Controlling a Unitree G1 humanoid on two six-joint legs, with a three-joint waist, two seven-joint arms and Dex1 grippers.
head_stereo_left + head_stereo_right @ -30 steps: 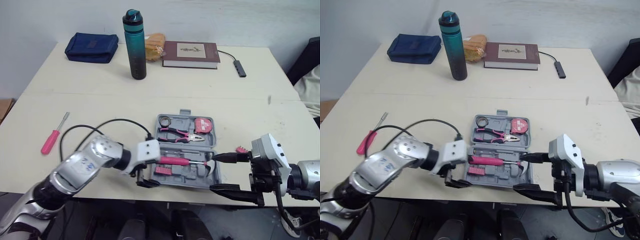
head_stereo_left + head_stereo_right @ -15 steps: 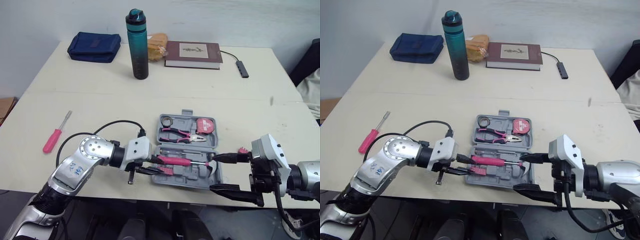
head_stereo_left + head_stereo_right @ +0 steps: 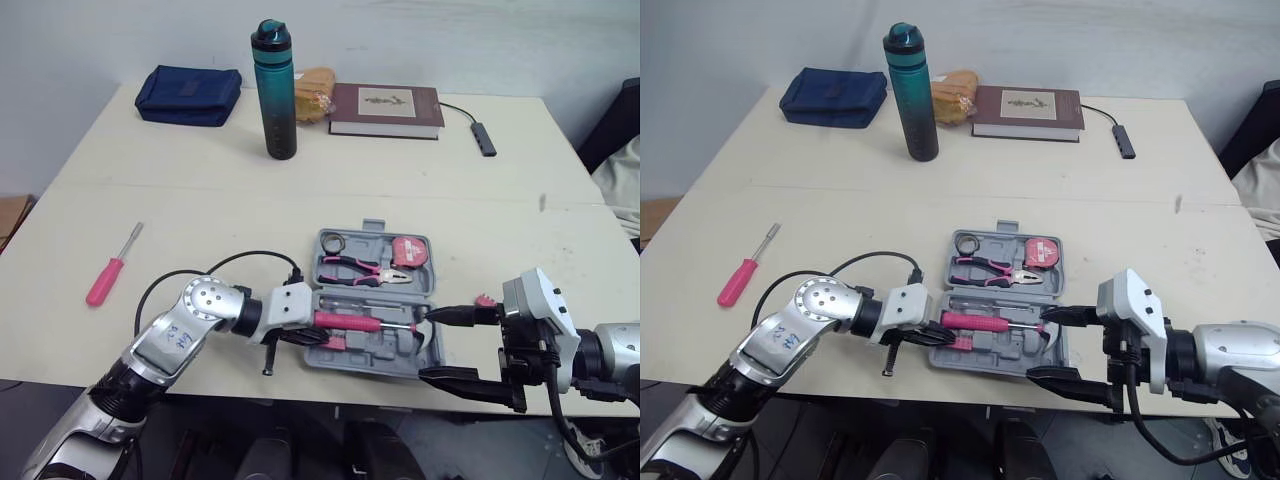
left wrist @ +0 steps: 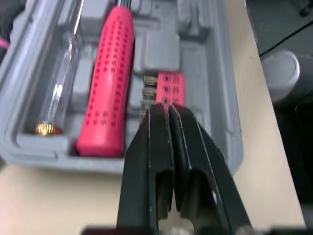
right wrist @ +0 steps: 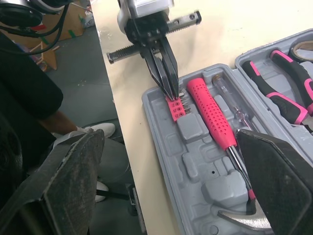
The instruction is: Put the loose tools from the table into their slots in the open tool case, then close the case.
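Observation:
The grey tool case lies open near the table's front edge. Its far half holds pink-handled pliers, a tape measure and a ring. Its near half holds a pink-handled hammer and a pink bit holder. My left gripper is shut, its tips against the bit holder's edge. My right gripper is open wide beside the case's right end, with nothing in it. A pink screwdriver lies loose at the table's left. A small pink piece sits by my right gripper.
At the back stand a teal bottle, a navy pouch, a maroon book and a wrapped snack. A small dark adapter with a cable lies back right. The table's front edge runs just below the case.
My left gripper has gone from open to shut and swung its tips into the case's near half at the bit holder. The right arm has stayed still.

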